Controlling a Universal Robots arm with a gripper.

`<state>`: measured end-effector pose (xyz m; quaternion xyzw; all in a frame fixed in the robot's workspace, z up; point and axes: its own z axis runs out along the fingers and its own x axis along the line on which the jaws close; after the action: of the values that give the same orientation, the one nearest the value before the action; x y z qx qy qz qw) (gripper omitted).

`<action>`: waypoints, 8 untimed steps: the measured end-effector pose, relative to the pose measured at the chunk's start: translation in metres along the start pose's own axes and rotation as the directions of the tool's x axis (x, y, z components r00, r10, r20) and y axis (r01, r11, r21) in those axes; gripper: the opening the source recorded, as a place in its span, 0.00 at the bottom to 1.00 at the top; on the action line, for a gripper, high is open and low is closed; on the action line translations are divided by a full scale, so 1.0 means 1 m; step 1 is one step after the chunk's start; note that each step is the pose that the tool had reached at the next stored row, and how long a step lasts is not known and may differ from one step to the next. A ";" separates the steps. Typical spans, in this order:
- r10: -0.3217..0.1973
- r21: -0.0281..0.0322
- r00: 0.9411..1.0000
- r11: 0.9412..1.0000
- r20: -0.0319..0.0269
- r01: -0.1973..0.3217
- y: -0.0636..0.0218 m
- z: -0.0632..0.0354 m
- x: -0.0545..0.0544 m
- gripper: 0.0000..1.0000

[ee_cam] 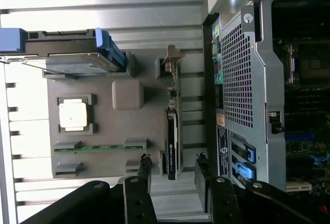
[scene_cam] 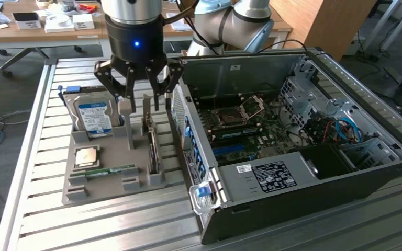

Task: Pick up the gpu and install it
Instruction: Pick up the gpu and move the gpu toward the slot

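Under the gripper [scene_cam: 145,102] [ee_cam: 173,162] stretches a slatted metal table [scene_cam: 117,225]. Just beside the gripper, toward the exterior view's right, stands the open computer case [scene_cam: 278,204], its perforated rear wall close to the fingers. Directly below the gripper sits a gray tray [scene_cam: 107,183]. On the side of the gripper away from the case, a hard drive [scene_cam: 94,117] stands upright in the tray. The gpu [scene_cam: 152,144] [ee_cam: 172,141] stands on edge in a tray slot beneath the gripper, in line with the gap between its fingers. These are spread wide and grip nothing. In front of the hard drive, toward the exterior camera, a square processor chip [scene_cam: 89,156] and a narrow memory stick [scene_cam: 110,171] lie flat.
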<state>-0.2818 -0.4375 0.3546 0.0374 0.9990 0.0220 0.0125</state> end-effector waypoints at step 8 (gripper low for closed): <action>0.000 0.000 1.000 1.000 0.000 0.000 -0.0002 0.0044 0.000 0.47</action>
<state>-0.2818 -0.4375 0.3502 0.0374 0.9990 0.0220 0.0125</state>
